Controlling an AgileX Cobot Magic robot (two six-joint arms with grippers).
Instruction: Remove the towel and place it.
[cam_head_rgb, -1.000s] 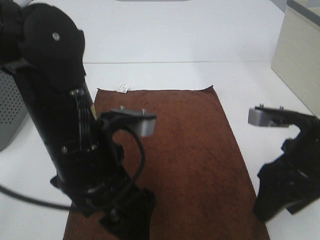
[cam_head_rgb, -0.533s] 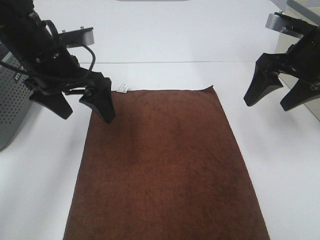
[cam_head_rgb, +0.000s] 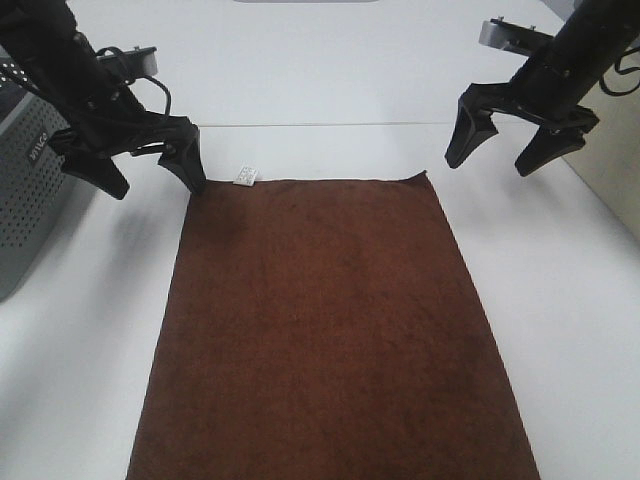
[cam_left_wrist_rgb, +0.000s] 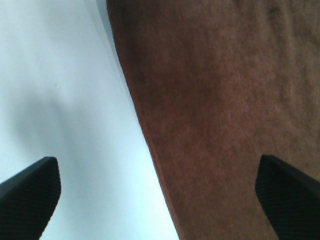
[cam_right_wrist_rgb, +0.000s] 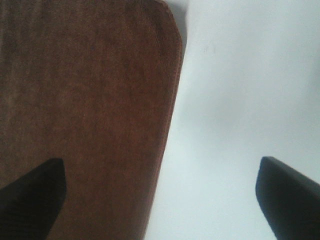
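The dark brown towel (cam_head_rgb: 325, 330) lies flat on the white table, long side running from far to near, with a small white tag (cam_head_rgb: 245, 176) at its far left corner. My left gripper (cam_head_rgb: 150, 172) is open and empty, hovering at the towel's far left corner; its view shows the towel's edge (cam_left_wrist_rgb: 220, 105) between the fingertips (cam_left_wrist_rgb: 30, 192). My right gripper (cam_head_rgb: 500, 158) is open and empty, just beyond the far right corner; its view shows that corner (cam_right_wrist_rgb: 85, 100) between the fingertips (cam_right_wrist_rgb: 287, 195).
A grey perforated box (cam_head_rgb: 25, 190) stands at the left edge of the table (cam_head_rgb: 330, 80). A beige cabinet (cam_head_rgb: 615, 160) stands at the far right. White table surface surrounds the towel.
Both arms have swung from the near end of the towel to its far corners. The left gripper moved forward and slightly left, the right gripper inward. The towel has not moved.
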